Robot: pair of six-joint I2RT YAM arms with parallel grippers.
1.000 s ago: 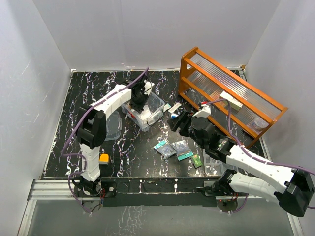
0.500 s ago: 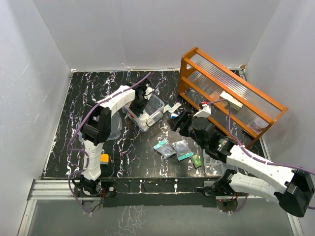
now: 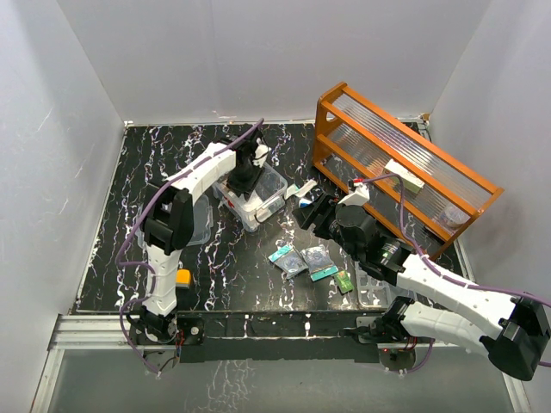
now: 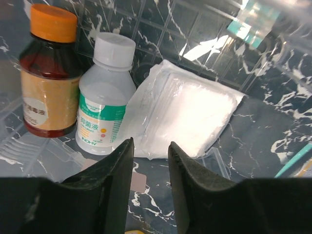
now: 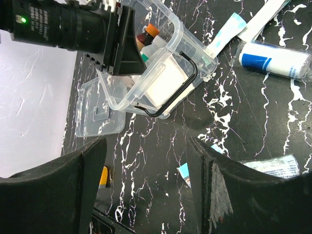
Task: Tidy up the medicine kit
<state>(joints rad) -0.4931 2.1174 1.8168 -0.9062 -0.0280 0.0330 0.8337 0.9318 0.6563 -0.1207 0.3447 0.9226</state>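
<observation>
hovering just above the kit (image 3: 274, 188), the left gripper (image 4: 149, 145) has its jaws slightly apart, empty, with the gauze pack (image 4: 187, 114) right below.

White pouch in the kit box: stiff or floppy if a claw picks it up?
Probably floppy: the white pouch is a flat soft pack in wrinkled clear film. Likely light, since its padding looks like gauze. The glossy film may slip in a pinch.

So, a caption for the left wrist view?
Left pincer open over brown bottle, white bottle and packet in the medicine kit.
</observation>
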